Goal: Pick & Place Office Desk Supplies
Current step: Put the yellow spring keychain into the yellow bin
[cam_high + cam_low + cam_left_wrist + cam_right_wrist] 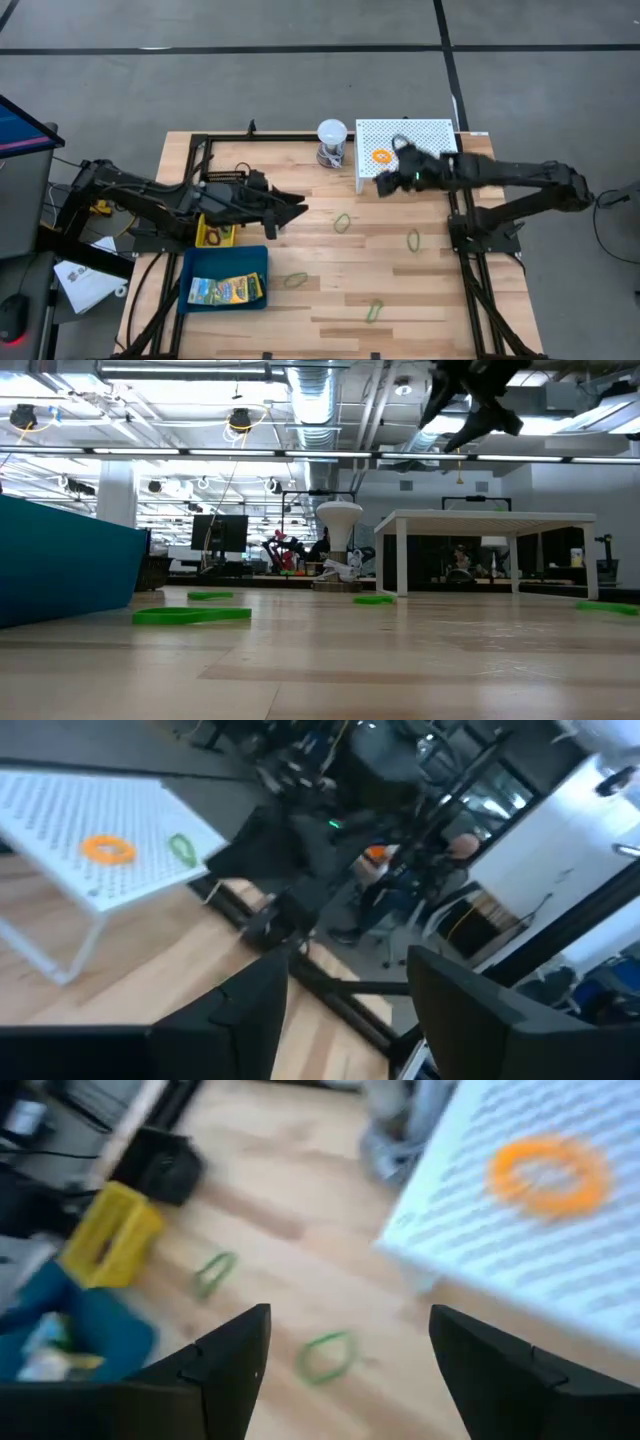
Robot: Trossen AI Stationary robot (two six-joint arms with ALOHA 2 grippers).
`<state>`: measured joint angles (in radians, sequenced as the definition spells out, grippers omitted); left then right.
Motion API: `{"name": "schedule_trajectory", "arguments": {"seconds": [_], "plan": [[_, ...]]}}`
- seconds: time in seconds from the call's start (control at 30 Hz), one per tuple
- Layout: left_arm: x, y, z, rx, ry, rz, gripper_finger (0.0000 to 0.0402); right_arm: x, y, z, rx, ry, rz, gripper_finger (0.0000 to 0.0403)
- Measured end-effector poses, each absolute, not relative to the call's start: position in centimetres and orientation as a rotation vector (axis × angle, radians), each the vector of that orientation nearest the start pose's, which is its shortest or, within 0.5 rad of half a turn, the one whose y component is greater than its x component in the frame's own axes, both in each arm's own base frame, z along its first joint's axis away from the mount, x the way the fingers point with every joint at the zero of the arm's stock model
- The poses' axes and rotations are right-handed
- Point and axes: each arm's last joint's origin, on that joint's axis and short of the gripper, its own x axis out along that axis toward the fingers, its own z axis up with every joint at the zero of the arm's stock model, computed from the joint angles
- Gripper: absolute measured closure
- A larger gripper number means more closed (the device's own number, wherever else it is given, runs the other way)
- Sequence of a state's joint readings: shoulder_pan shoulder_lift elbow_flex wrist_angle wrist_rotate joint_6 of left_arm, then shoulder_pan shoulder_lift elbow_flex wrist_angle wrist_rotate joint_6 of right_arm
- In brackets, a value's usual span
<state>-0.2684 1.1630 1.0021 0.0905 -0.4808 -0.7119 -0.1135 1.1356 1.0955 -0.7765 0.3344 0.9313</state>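
Several green loops lie flat on the wooden table. An orange loop rests on top of the white perforated stand, with a green loop beside it. The blue tray holds printed packets, and the yellow bin stands behind it. My right gripper hovers open at the stand's near-left corner, high above the table. My left gripper is open beside the bin. A black mesh basket shows behind the yellow bin.
The white ball-topped object stands at the far edge, left of the stand. Black frame rails run along the table's left, far and right sides. Bare wood lies between the two grippers and along the near edge.
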Motion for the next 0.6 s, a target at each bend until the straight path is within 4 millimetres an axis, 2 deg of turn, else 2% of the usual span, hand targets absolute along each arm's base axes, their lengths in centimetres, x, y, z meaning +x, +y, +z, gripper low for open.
{"name": "schedule_trajectory", "arguments": {"seconds": [0.23, 0.3, 0.43, 0.6], "plan": [[25.9, -5.6, 35.6, -0.667, -0.016, 0.237, 0.0199, 21.1, -8.9, 34.3, 0.687, 0.685, -0.842, 0.0133], [26.0, -5.7, 35.6, -0.663, -0.016, 0.238, 0.0199, 21.4, -10.1, 33.7, 0.699, 0.756, -0.853, 0.0133], [26.2, -5.6, 35.4, -0.655, -0.012, 0.251, 0.0199, 22.7, -12.0, 31.2, 0.723, 0.905, -0.869, 0.0133], [26.2, -5.6, 35.4, -0.652, -0.018, 0.259, 0.02, 23.7, -13.4, 29.5, 0.671, 0.962, -0.958, 0.0133]]}}
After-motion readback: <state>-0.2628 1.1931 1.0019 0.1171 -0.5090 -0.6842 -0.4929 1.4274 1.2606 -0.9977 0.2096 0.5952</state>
